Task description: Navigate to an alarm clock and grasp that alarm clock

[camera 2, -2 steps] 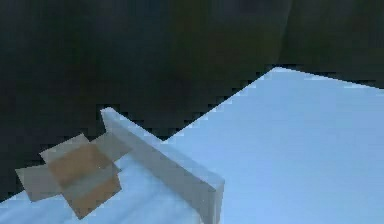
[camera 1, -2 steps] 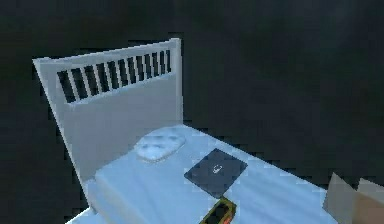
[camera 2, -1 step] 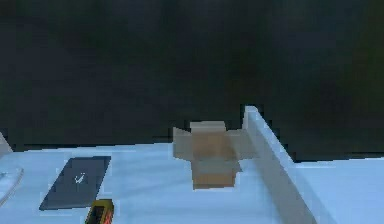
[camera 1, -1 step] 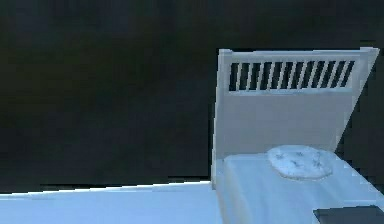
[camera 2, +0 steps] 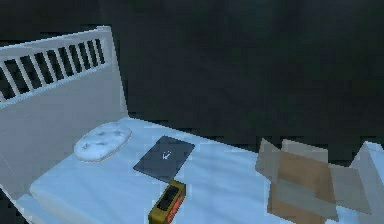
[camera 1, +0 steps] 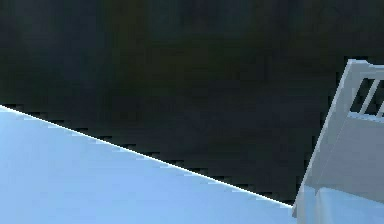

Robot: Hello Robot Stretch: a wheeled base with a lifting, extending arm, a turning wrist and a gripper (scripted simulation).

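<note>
Pale blue bedding: the bed [camera 1: 90, 180] takes the forward view's lower left corner, its edge running slantwise down toward the right. White slatted headboard [camera 1: 350, 130], upright, at that view's right edge. Dark wall [camera 1: 180, 70] behind both.

Arm side view, items on the same bed, listed from the left, where the slatted headboard stands:
- white patterned pillow [camera 2: 103, 142], lying near the foot of the headboard;
- dark flat slab [camera 2: 165, 158], perhaps a laptop or tablet, lying just beside the pillow;
- open cardboard box [camera 2: 305, 180], flaps spread, toward the right;
- small yellow-and-black object [camera 2: 168, 203], boxy, at the bottom edge near the middle, just below the slab.

By shape and colour I would take this last item for the alarm clock, though not with certainty.

Gripper: state cannot be told.

Step in hand, as I judge it: the approach is nearly done, the robot standing alongside the bed with the likely clock close on the arm's side. The next move calls for squaring the base so the arm's line meets the object, then raising the arm clear of the bedding and reaching out over it, keeping off the slab.
</note>
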